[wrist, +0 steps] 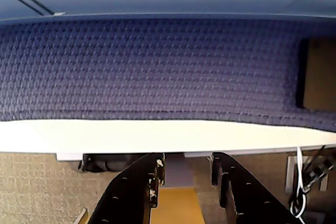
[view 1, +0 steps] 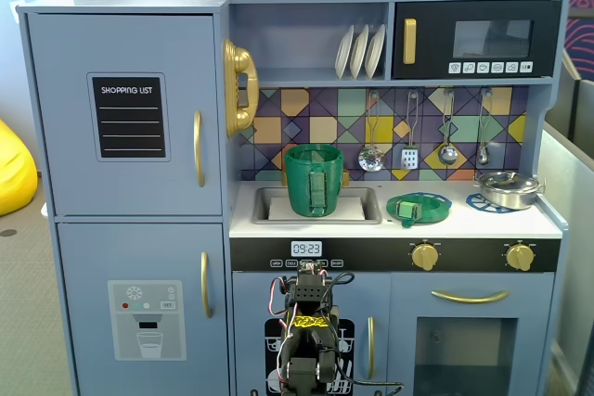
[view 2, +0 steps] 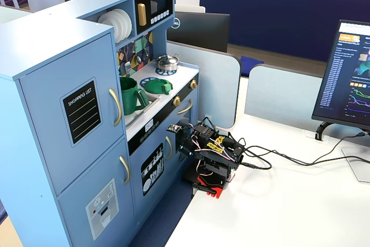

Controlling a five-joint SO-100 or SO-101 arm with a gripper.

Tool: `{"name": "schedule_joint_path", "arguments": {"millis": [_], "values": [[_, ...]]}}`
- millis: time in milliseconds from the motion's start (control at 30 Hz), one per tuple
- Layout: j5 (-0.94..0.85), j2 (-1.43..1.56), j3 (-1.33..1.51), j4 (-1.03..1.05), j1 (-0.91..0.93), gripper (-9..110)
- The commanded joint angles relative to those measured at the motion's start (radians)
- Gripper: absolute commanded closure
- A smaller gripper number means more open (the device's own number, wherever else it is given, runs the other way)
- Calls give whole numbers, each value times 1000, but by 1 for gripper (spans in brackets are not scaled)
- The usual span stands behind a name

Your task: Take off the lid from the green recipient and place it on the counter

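The green recipient [view 1: 314, 180] stands upright in the recessed sink with its mouth uncovered; it also shows in the other fixed view [view 2: 132, 95]. The lid [view 1: 418, 208] lies flat on the white counter [view 1: 464, 223] to the right of the sink, apart from the recipient, and shows in the other fixed view [view 2: 157, 87] too. The arm [view 1: 311, 326] is folded low in front of the kitchen, well below the counter. In the wrist view my gripper [wrist: 187, 165] is open and empty, facing the white desk edge and blue carpet.
A silver pot [view 1: 509, 189] sits on the right burner ring. Utensils hang on the back wall above the counter. The arm's base [view 2: 211, 157] sits on a white desk with cables trailing right. A monitor [view 2: 352, 79] stands at the right.
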Motion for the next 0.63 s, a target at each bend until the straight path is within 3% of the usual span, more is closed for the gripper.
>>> {"name": "schedule_joint_path", "arguments": {"millis": [0,100,200,600], "values": [[86,-11,-2,155,28,99],[287,-11,-2,169,31,99],[213,-11,-2,178,32,98],[221,-11,-2,178,38,98]]}}
